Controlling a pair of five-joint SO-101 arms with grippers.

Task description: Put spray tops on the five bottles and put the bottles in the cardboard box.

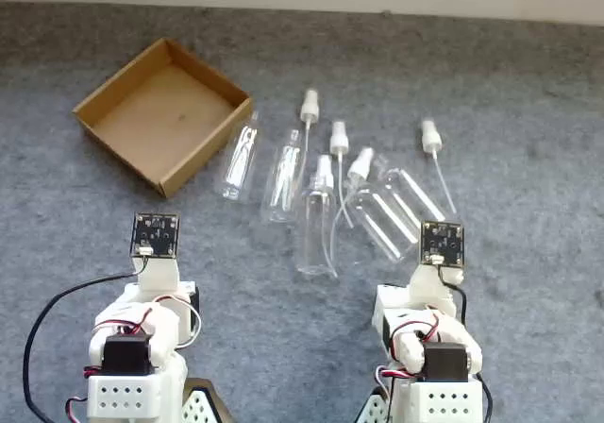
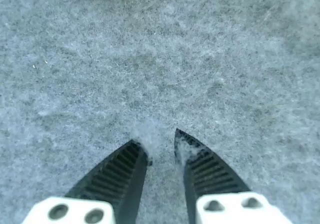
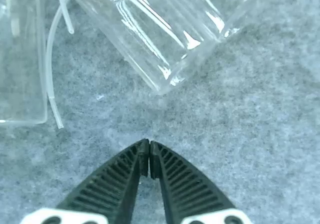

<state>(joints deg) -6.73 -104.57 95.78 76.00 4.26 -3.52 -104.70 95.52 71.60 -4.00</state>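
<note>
Nearest bottle: a clear bottle (image 3: 150, 29) lay on its side just ahead of the right jaws, base end toward them, not touching the tips.
Long axis: slanted away from the jaws, neck at the far end.
Nearer arm: right arm (image 1: 429, 324), judged better placed for the first pick. The left arm (image 1: 142, 333) stood well apart from the bottles, with bare counter (image 2: 160, 59) under its jaws.
Right jaws: clenched tip to tip, gripping nothing; they would need to part first.
Left jaws: slightly released, nothing between them.
Other bottles: all on their sides, clustered between box and right arm.
Spray tops (image 1: 309, 109): white heads with dip tubes, loose among the necks. One lay at a neck; could not tell if seated.
Cardboard box (image 1: 208, 154): beyond the left arm, no bottle inside.
</note>
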